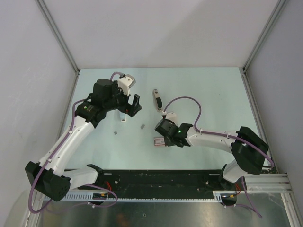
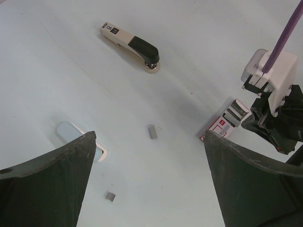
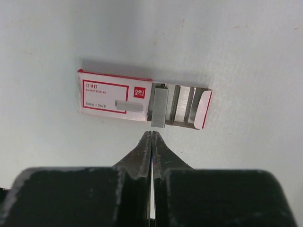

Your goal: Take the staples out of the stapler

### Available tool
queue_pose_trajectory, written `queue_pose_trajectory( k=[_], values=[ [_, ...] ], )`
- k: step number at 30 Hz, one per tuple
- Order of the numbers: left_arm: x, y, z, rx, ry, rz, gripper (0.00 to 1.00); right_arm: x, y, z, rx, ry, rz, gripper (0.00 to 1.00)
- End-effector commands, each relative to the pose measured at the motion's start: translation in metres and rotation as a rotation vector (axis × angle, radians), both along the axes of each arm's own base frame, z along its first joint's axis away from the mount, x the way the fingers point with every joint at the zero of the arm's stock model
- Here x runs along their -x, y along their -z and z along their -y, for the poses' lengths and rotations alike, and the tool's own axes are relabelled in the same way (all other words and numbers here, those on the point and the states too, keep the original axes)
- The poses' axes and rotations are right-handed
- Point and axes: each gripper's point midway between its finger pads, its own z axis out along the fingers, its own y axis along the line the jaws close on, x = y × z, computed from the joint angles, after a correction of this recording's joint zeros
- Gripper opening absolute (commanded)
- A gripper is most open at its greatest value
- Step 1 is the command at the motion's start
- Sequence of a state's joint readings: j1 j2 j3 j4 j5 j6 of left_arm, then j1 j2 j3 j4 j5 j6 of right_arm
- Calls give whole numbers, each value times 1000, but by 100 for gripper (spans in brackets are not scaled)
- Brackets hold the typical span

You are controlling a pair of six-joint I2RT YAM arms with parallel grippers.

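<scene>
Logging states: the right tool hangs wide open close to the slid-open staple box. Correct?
No: the right tool is shut, jaws pressed together, as the right wrist view shows. It does hang close to the slid-open staple box.

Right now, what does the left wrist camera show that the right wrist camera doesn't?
Only the left wrist view shows the stapler and two loose staples lying apart from it. Only the right wrist view shows the whole label of the staple box and the right gripper with its tips pressed shut, just short of the box. Both views show that box with its tray slid out and the right gripper beside it.
</scene>
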State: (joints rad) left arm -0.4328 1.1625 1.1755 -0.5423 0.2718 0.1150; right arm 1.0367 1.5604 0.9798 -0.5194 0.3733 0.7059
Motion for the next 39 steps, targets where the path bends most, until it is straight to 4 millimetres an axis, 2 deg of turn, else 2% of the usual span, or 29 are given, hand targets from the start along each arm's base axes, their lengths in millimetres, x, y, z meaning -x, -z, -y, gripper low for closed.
queue_pose_trajectory(
  k=[1, 16, 30, 39],
  values=[
    [5, -8, -1, -22, 38, 56, 99, 6, 1, -3, -14, -27, -18, 0],
    [4, -7, -1, -25, 37, 52, 99, 20, 10, 2, -17, -76, -79, 0],
    [4, -8, -1, -29, 34, 58, 99, 2, 23, 4, -30, -85, -110, 0],
    [3, -8, -1, -30, 37, 55, 99, -1, 25, 2, -45, -98, -121, 0]
  ],
)
